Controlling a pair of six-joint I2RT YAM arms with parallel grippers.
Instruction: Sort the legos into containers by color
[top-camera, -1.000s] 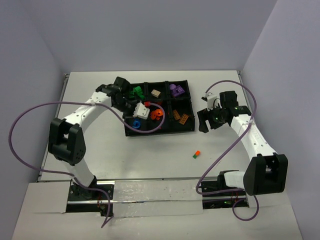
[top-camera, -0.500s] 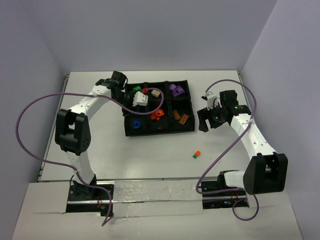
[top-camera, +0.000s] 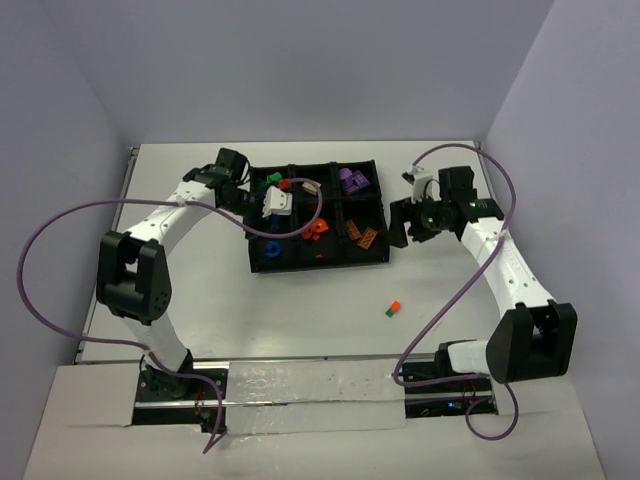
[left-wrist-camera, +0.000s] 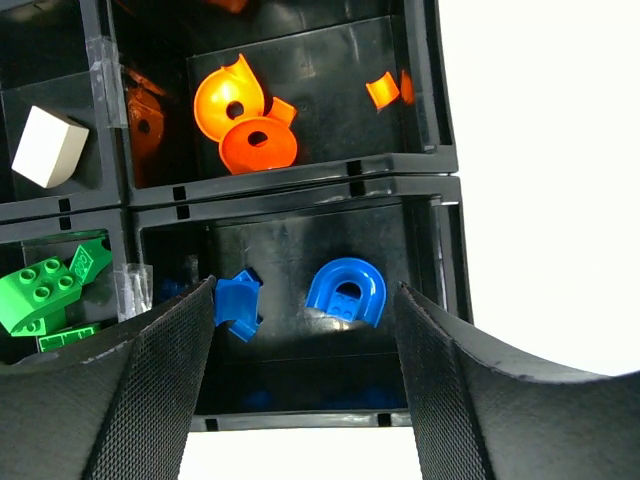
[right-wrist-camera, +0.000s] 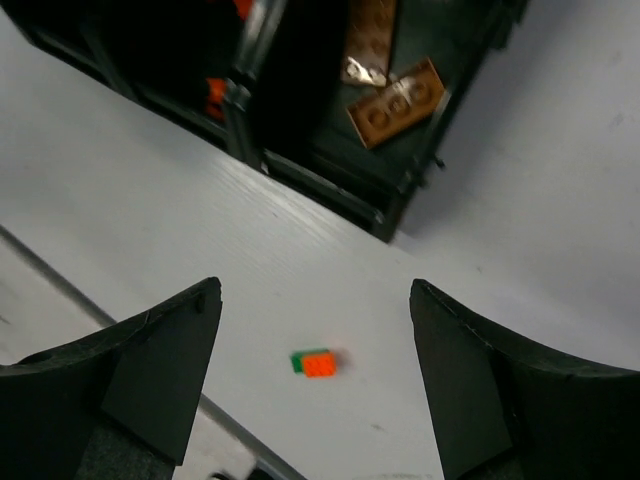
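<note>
While the jaws of the left gripper (left-wrist-camera: 302, 300) stand wide apart with nothing between them, they hang over the tray (top-camera: 318, 265) compartment that holds two blue legos (left-wrist-camera: 345, 292). Next to it lie the orange pieces (left-wrist-camera: 240, 120), with green bricks (left-wrist-camera: 45, 290) and a tan brick (left-wrist-camera: 48, 147) in compartments farther along. The right gripper (right-wrist-camera: 313, 290) also has its jaws apart and empty, above the table (top-camera: 300, 320) just off the corner compartment of brown plates (right-wrist-camera: 395, 105). One orange-and-green piece (right-wrist-camera: 316, 362) lies alone on the table, well apart from the tray. Purple pieces (top-camera: 352, 180) sit in the far right compartment.
</note>
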